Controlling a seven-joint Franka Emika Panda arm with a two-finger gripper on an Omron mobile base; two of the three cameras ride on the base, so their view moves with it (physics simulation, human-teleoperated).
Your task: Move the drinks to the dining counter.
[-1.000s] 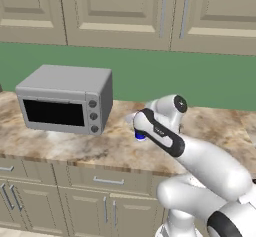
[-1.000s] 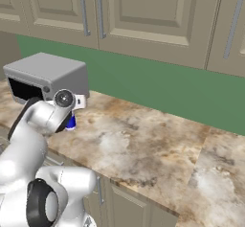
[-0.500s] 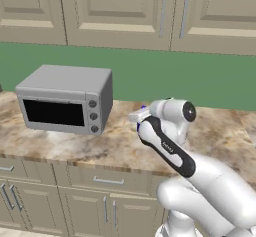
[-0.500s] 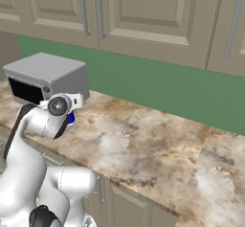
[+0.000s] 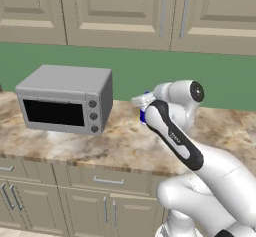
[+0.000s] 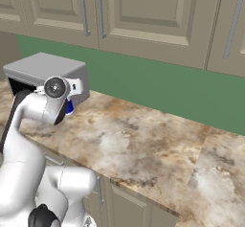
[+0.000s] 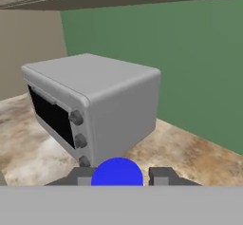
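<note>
Just beside the toaster oven (image 7: pixel 95 105), jaws grip the bottle (image 7: pixel 116 172).

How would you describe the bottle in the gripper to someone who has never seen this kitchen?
Find the grey toaster oven on the marbled stone counter below the green wall. Just to its right, lifted above the counter, the white arm's gripper is closed on a small bottle with a round blue cap. That bright blue is the one vivid colour among grey, beige and green.

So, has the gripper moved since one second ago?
Yes. The gripper with the blue-capped bottle has risen and shifted toward the toaster oven.
</note>
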